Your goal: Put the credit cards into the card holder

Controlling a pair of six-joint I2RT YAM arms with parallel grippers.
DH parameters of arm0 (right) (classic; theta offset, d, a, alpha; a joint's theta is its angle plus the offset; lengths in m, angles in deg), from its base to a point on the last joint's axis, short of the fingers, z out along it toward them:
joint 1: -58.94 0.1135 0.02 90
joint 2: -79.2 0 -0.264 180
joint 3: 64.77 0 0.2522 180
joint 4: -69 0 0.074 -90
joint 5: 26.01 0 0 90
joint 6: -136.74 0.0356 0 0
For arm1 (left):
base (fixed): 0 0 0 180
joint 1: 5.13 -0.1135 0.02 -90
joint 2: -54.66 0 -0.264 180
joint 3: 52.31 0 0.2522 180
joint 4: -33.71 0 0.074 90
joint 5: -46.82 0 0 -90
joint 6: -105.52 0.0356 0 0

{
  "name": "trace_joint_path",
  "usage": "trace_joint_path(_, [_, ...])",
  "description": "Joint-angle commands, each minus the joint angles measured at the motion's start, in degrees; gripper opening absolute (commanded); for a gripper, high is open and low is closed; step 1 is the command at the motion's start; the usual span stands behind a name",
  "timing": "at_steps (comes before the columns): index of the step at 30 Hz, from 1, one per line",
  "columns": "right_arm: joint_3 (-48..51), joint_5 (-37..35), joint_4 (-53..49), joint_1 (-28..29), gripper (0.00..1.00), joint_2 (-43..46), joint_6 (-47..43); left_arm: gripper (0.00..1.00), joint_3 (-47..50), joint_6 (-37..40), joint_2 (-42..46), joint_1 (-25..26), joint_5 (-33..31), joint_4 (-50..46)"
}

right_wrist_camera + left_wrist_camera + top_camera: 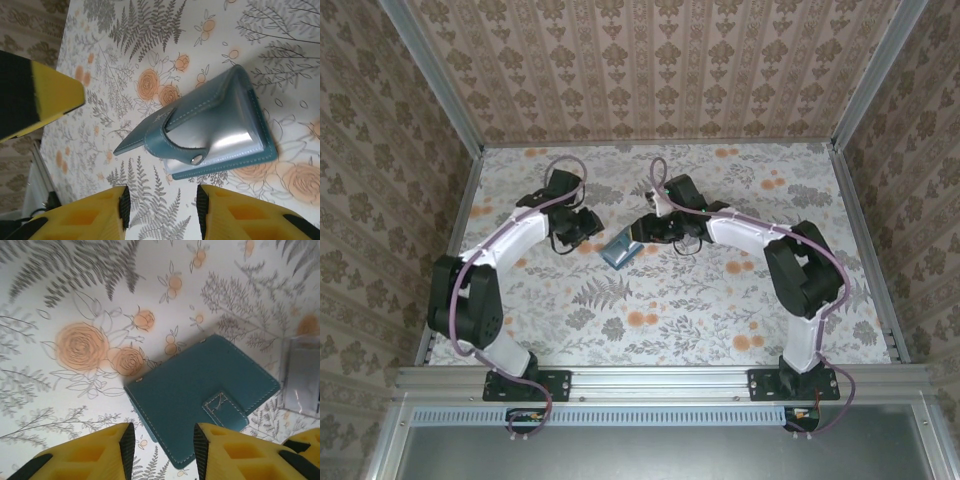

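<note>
In the left wrist view, the left gripper (162, 435) has its yellow fingers (85, 457) apart with nothing clamped. The near corner of the wallet (200, 385) reaches into the gap but touches neither pad. From here the wallet looks shut and flat on the table (60, 300), teal cover up, with a small stitched tab near its near edge. Past it, at the right edge, is a pale grey see-through rectangle (300, 377), right by the wallet's corner. I cannot tell what it is.

In the right wrist view, the right gripper (162, 192) is likewise released, with bare table between its fingers (85, 220). This view shows what the other hides. The wallet (215, 125) gapes on this side, its top cover raised at a slant and held by a strap with a metal snap. Inside is a shiny pale surface, and I cannot tell whether it is a card or a sleeve. Beyond, at upper left, hangs a yellow and black fingertip (40, 95) of the other arm.

The top view gives the layout. Both arms reach in from the near edge, and the wallet (620, 251) lies mid-table between the left gripper (582, 228) and the right gripper (655, 230), close to both. The floral table (720, 320) runs back to patterned walls (650, 60).
</note>
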Motion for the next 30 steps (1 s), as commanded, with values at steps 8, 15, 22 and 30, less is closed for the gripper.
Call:
trace_joint_path(8, [-10.82,0.57,-10.54,1.43,0.46,-7.82,-12.82,0.36,-1.12,3.27,-6.89,1.89,3.88,2.92])
trace_joint_path(15, [-12.02,4.12,-6.87,1.91,0.48,-10.87,-14.14,0.34,-1.31,3.60,-9.35,2.26,4.27,3.33])
trace_joint_path(22, [-11.89,4.98,-6.99,2.00,0.48,-11.53,-15.60,0.34,-1.39,3.60,-10.57,2.94,4.27,3.56])
trace_joint_path(30, [-9.31,0.58,-15.06,2.00,0.22,-9.16,-15.82,0.34,-1.24,3.53,-11.63,3.47,4.05,3.63])
